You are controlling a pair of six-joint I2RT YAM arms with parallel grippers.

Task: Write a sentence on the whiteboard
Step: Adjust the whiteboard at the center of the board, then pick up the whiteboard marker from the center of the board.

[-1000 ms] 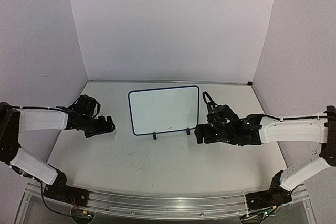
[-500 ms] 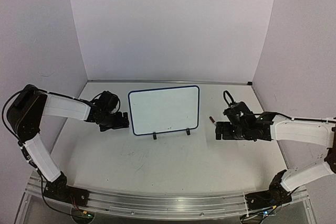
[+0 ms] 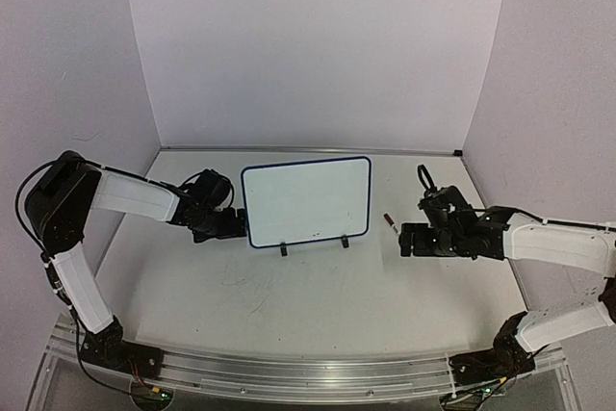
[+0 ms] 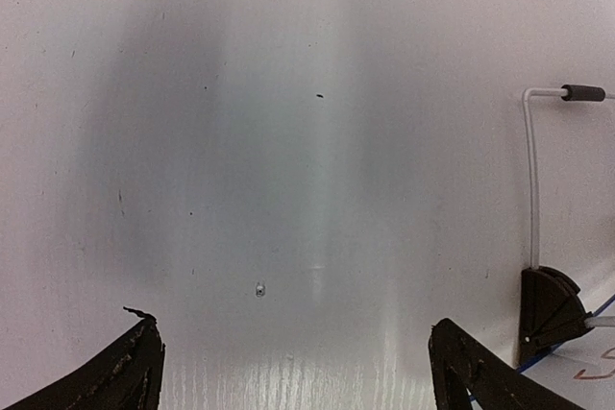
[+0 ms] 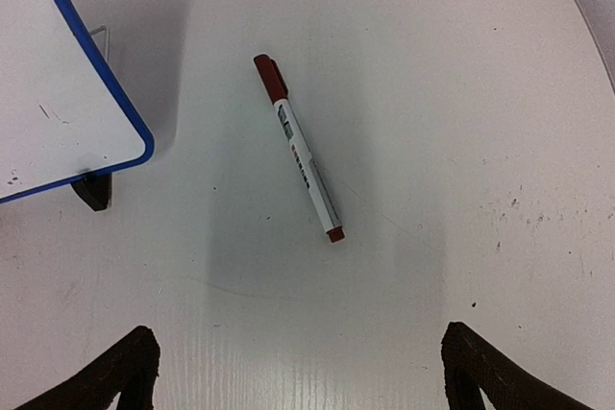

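Note:
The whiteboard (image 3: pixel 306 199) stands upright on two black feet at mid-table. Its face shows a few dark specks and some red strokes near the left edge; no sentence is visible. My left gripper (image 3: pixel 231 228) is open and empty, right at the board's left edge. The left wrist view shows the open gripper (image 4: pixel 293 333) over bare table, with a board foot (image 4: pixel 550 309) and wire stand at right. A white marker with a red cap (image 3: pixel 389 221) lies on the table right of the board. My right gripper (image 3: pixel 403 241) is open and empty, just short of the marker (image 5: pixel 298 148). The board's blue-rimmed corner (image 5: pixel 58 112) shows at upper left.
The white table (image 3: pixel 308 305) is closed in by pale walls at the back and both sides. A metal rail (image 3: pixel 308 377) runs along the near edge with both arm bases on it.
My left arm reached right to the board's left edge and the board shifted slightly right. My right arm pulled back to the right, uncovering the marker on the table.

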